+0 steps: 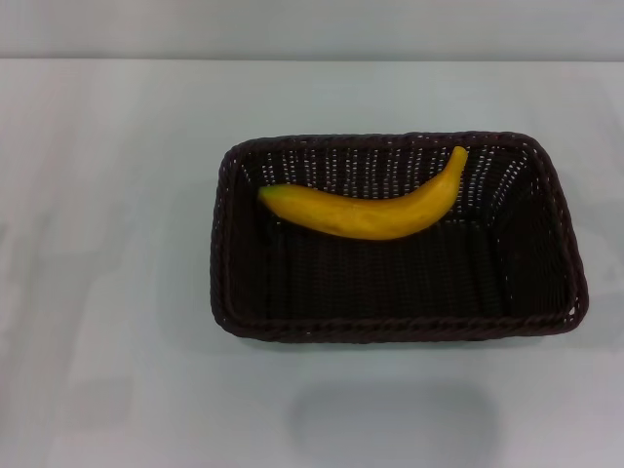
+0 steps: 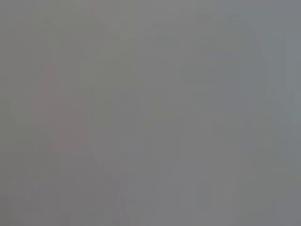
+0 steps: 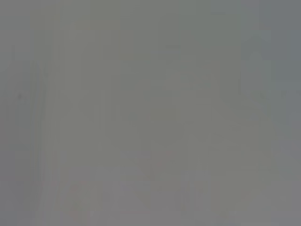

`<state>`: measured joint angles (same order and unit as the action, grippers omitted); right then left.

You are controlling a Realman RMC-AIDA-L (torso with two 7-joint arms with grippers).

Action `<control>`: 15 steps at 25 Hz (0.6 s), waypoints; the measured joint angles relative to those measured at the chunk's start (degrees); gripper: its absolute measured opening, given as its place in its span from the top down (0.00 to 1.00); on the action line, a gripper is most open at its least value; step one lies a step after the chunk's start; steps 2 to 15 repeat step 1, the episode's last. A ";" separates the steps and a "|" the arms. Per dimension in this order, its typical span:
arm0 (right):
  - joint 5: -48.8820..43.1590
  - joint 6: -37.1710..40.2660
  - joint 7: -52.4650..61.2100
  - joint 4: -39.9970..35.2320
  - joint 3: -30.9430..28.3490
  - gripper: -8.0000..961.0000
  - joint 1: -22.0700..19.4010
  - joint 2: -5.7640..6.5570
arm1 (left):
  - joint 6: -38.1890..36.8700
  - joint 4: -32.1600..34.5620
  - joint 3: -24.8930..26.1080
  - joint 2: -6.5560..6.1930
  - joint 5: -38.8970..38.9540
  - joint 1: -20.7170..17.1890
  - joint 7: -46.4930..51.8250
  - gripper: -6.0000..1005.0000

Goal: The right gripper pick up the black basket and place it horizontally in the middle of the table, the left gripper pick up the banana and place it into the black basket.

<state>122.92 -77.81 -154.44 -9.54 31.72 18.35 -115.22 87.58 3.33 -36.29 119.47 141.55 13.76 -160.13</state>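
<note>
The black basket (image 1: 395,327) lies lengthwise across the middle of the white table (image 1: 107,244), a little right of centre. The banana (image 1: 366,210) lies inside it, toward the far side, its stem end up at the right against the far wall and its other end at the left. Neither gripper shows in the head view. Both wrist views show only a plain grey surface, with no fingers, basket or banana.
The table's far edge (image 1: 312,60) meets a pale wall at the back. A faint grey shadow (image 1: 390,419) lies on the table in front of the basket.
</note>
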 joint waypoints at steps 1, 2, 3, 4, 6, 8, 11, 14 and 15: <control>0.00 -0.05 -0.38 0.22 0.00 0.11 0.04 0.00 | 0.41 0.07 0.00 -0.03 0.23 -0.19 -0.13 0.12; 0.00 -0.05 -0.38 0.22 0.00 0.11 0.04 0.00 | 0.41 0.07 0.00 -0.03 0.23 -0.19 -0.13 0.12; 0.00 -0.05 -0.38 0.22 0.00 0.11 0.04 0.00 | 0.41 0.07 0.00 -0.03 0.23 -0.19 -0.13 0.12; 0.00 -0.05 -0.38 0.22 0.00 0.11 0.04 0.00 | 0.41 0.07 0.00 -0.03 0.23 -0.19 -0.13 0.12; 0.00 -0.05 -0.38 0.22 0.00 0.11 0.04 0.00 | 0.41 0.07 0.00 -0.03 0.23 -0.19 -0.13 0.12; 0.00 -0.05 -0.38 0.22 0.00 0.11 0.04 0.00 | 0.41 0.07 0.00 -0.03 0.23 -0.19 -0.13 0.12; 0.00 -0.05 -0.38 0.22 0.00 0.11 0.04 0.00 | 0.41 0.07 0.00 -0.03 0.23 -0.19 -0.13 0.12; 0.00 -0.05 -0.38 0.22 0.00 0.11 0.04 0.00 | 0.41 0.07 0.00 -0.03 0.23 -0.19 -0.13 0.12; 0.00 -0.05 -0.38 0.22 0.00 0.11 0.04 0.00 | 0.41 0.07 0.00 -0.03 0.23 -0.19 -0.13 0.12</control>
